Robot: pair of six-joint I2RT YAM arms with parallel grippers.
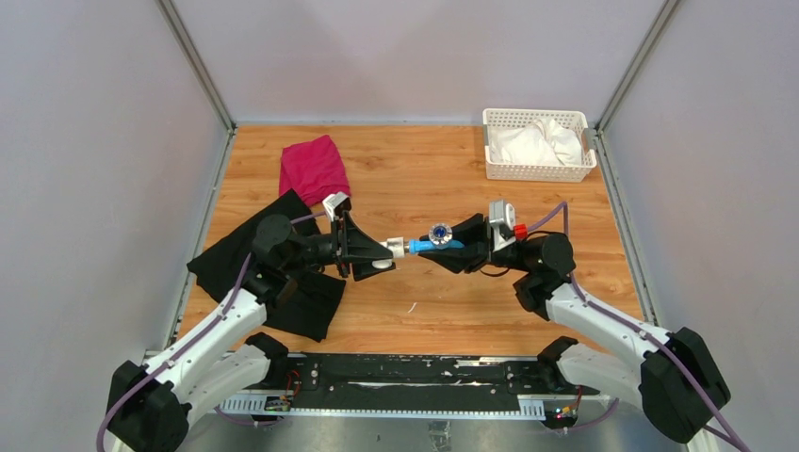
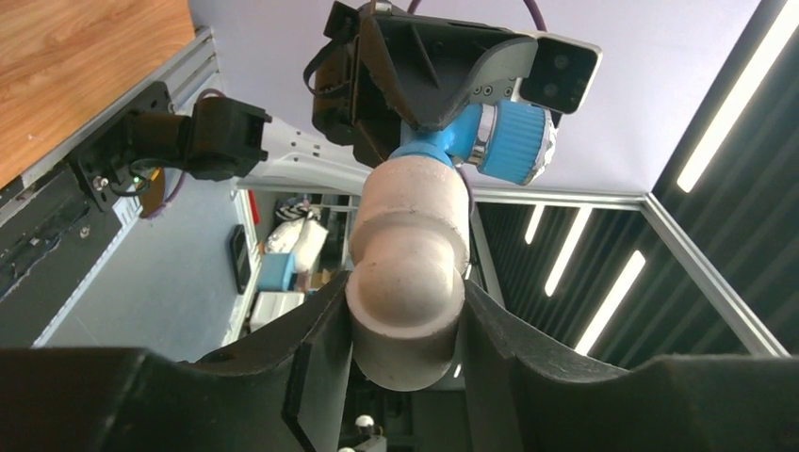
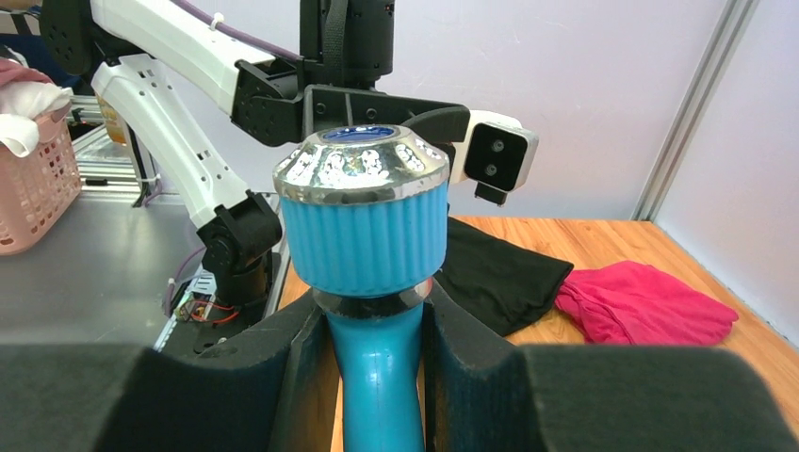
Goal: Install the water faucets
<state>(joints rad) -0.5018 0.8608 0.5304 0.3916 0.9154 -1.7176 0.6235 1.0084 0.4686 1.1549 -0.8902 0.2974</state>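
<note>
Trouble if pushed in crooked: could jam or slip out. Blue tap [image 1: 435, 242] pinched tight in right gripper [image 1: 468, 247], mid-air over table middle, tip meeting white pipe fitting [image 1: 396, 248] squeezed in left gripper [image 1: 377, 252].

Wood-grain surface [image 1: 424, 179] carries: black cloth [image 1: 226, 268] behind left claw [image 1: 391, 250], pink cloth [image 1: 314, 168] beyond it; white basket [image 1: 537, 146] beyond right claw [image 1: 452, 243].

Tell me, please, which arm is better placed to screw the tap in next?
Right, probably: the right gripper is shut on the blue tap, whose end meets the white fitting, so it can turn it while the left gripper, shut on the fitting, holds steady.
</note>
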